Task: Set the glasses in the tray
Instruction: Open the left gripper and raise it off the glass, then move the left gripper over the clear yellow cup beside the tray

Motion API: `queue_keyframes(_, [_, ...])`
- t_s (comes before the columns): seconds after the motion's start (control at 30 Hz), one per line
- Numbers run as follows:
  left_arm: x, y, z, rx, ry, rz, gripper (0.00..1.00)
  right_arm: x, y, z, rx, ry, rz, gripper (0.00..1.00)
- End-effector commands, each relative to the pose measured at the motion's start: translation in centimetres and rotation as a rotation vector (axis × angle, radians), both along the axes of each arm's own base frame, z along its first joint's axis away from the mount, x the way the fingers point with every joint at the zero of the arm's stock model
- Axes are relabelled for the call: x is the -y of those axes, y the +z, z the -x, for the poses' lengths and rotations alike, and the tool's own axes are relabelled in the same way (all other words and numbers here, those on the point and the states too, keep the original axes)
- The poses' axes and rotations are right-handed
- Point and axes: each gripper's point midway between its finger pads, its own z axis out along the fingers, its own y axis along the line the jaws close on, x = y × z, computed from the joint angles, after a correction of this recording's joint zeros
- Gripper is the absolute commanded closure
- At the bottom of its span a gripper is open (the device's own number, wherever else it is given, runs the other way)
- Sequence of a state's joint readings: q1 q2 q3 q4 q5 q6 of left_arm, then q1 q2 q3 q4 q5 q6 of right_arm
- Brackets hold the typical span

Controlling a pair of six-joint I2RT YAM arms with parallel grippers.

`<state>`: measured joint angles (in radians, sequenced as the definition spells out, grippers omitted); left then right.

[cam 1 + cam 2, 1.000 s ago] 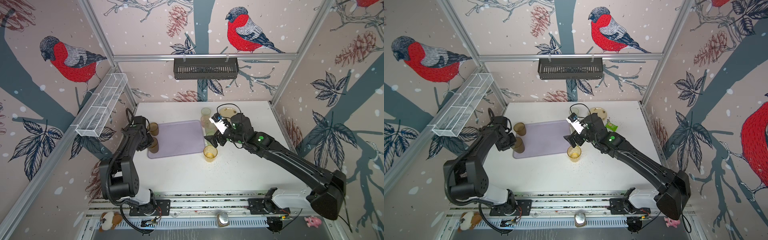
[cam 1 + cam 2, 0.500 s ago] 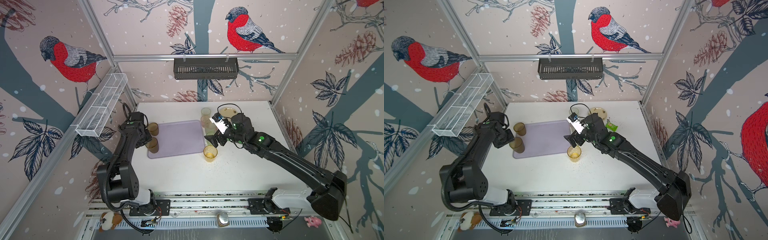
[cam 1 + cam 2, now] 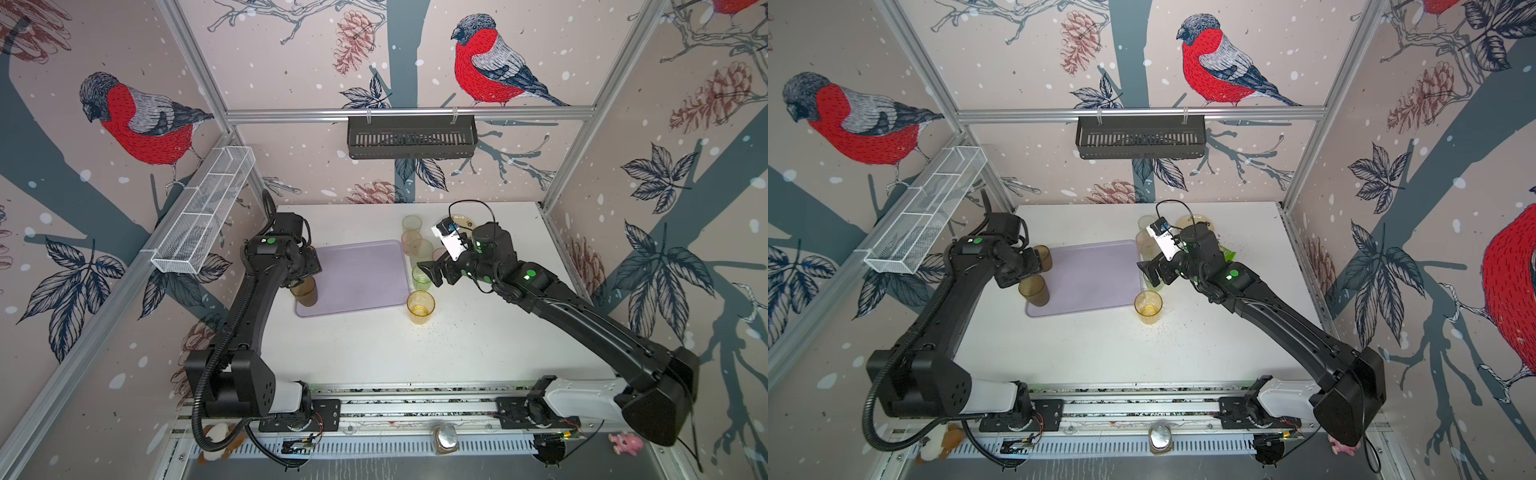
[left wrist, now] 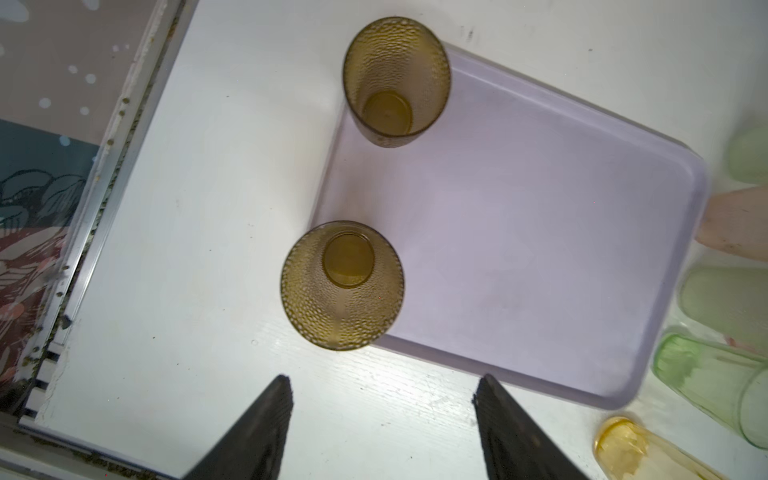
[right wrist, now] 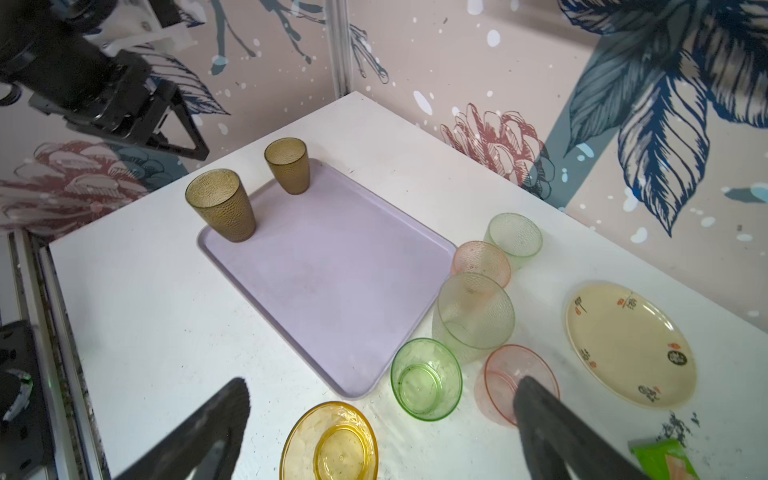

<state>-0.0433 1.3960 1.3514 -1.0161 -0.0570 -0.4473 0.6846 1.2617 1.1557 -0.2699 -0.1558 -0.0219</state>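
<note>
Two brown glasses [image 5: 220,205] are shown inside the tray [image 5: 324,270] by the right wrist view; in a top view one is hidden at centre-left under the bent left arm [image 3: 257,299]. Six other glasses [image 5: 473,318] are clustered right of the tray. The left gripper [image 4: 384,380] and right gripper [image 5: 383,380] are held wide, empty.

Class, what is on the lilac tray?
Two brown glasses stand upright along one edge of the tray; the rest is bare. Only the patches under them are hidden.
</note>
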Motion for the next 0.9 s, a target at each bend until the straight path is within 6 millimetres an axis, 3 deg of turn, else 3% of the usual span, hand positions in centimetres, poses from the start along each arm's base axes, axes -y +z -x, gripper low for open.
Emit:
queue_keyframes(0.0, [1.7,0.9,1.1,-0.028,-0.031,0.021,0.29,0.8,-0.1,-0.6,-0.035,-0.043,-0.035,0.01])
queue_keyframes(0.03, [2.2,1.2,1.2,-0.03,-0.047,0.025,0.29,1.5,0.8,-0.5,-0.02,-0.057,-0.057,0.01])
queue_keyframes(0.1, [3.1,1.8,1.4,-0.026,-0.073,0.033,0.29,2.1,0.7,-0.9,-0.031,-0.082,-0.065,0.0])
queue_keyframes(0.4, [9.2,3.2,1.7,0.016,-0.203,0.139,0.28,6.1,-1.7,-2.9,-0.121,-0.243,-0.042,0.0])
queue_keyframes(0.63, [15.0,2.5,1.6,0.022,-0.296,0.191,0.28,8.1,-3.1,-3.0,-0.166,-0.302,-0.049,0.0])
queue_keyframes(0.87, [19.6,0.7,1.7,-0.018,-0.358,0.197,0.27,9.5,-6.3,-3.1,-0.221,-0.34,-0.033,0.0])
